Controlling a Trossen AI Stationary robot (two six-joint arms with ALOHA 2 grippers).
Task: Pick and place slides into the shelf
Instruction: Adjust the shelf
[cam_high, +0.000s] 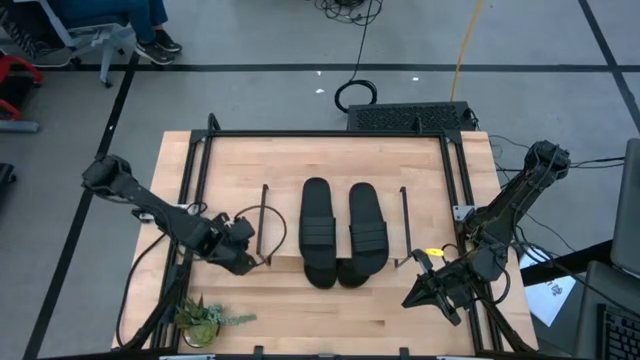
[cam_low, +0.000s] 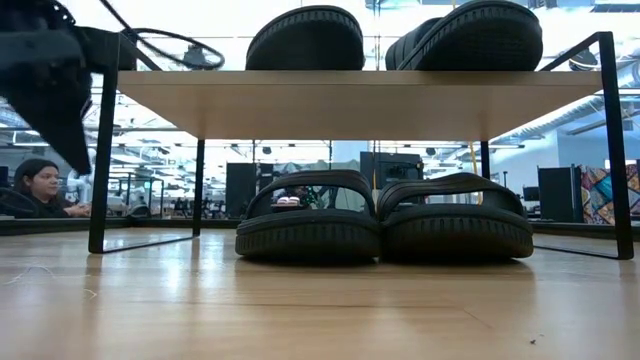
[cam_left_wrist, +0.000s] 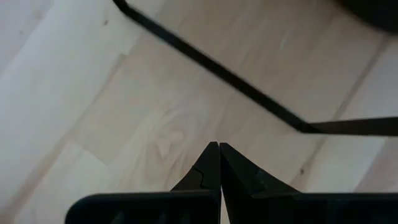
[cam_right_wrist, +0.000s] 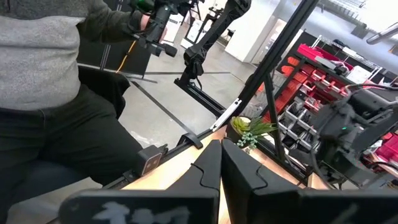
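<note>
The shelf (cam_low: 350, 100) stands mid-table on thin black wire legs. Two black slides (cam_high: 317, 225) (cam_high: 367, 225) lie side by side on its wood top. Two more slides (cam_low: 308, 220) (cam_low: 455, 218) rest on their soles on the tabletop under the plank, and their ends poke out at the near side (cam_high: 335, 272). My left gripper (cam_high: 262, 260) is shut and hovers just left of the shelf's left leg (cam_left_wrist: 217, 74). My right gripper (cam_high: 412, 297) is shut near the table's near right corner, right of the shelf.
A small potted plant (cam_high: 205, 318) sits at the near left corner. Black frame rails (cam_high: 320, 133) border the table. A person in a grey top (cam_right_wrist: 37, 56) sits beyond the table's edge. Bare wood lies between the shelf and the near edge.
</note>
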